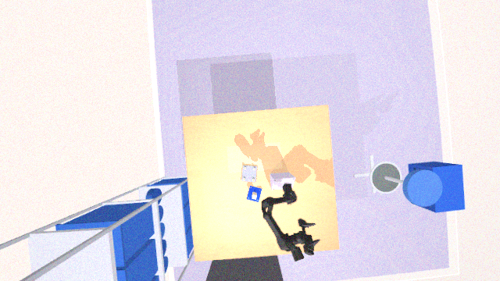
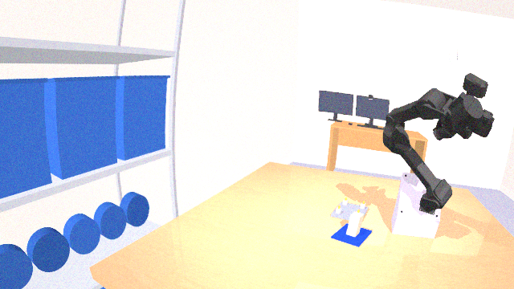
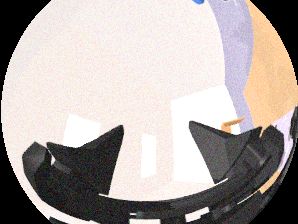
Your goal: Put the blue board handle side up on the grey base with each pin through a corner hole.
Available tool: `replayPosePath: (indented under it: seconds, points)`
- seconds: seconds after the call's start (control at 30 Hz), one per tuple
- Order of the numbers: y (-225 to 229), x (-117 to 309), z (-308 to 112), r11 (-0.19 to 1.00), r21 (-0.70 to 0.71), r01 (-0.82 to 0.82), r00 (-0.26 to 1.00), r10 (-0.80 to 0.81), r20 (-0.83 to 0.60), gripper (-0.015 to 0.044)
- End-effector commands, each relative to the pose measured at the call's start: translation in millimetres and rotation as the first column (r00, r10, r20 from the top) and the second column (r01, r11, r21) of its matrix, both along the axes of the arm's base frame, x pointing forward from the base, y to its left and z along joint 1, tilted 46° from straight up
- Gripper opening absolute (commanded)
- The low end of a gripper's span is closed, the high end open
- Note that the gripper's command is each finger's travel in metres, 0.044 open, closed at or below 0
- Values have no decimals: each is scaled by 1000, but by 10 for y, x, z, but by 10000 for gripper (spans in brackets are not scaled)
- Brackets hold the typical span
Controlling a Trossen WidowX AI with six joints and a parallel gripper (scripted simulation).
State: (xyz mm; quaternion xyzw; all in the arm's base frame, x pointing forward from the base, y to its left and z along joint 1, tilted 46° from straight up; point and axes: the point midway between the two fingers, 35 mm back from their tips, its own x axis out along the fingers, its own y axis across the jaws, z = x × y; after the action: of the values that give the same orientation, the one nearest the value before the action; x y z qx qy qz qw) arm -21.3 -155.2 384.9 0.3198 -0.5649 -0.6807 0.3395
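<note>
We've got the board (image 1: 250, 196) (image 2: 347, 239) down on the counter (image 1: 219, 226) (image 2: 241, 225), just beside the base (image 1: 249, 172) (image 2: 348, 210), and our end effector (image 1: 313, 232) (image 3: 156, 125) is well apart from it, fingers spread wide, nothing in its grip! We judge this one light and stiff, no bend to fear, though smooth faces could let it slip or swing if we pinch off-centre. The handle (image 1: 254, 195) (image 2: 353, 224) is our place: fingers on two opposite sides, square to the faces, low enough for a firm bite, clear of the board itself. And the looks? Deep, even blue, a flat, thin square, with that pale, upright block rising from the middle, taller than it is wide. The corner holes are too small for us to make out clearly.
</note>
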Motion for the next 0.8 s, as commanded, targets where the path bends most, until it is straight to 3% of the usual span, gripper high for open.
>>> replayPosePath:
  seconds: [0.0, 0.2, 0.4, 0.57, 0.77]
  points:
    - [9, -26, 1, 1000, 0, 10, 1000, -10, 2, 426]
    - [466, -765, -12, 948, 27, 316, 946, -317, 72, 440]
    - [1238, -1284, -111, 788, 75, 611, 775, -615, 145, 440]
    - [1978, -1406, -240, 595, 123, 794, 567, -799, 199, 440]
    - [2830, -1178, -471, 325, 177, 929, 267, -920, 286, 440]
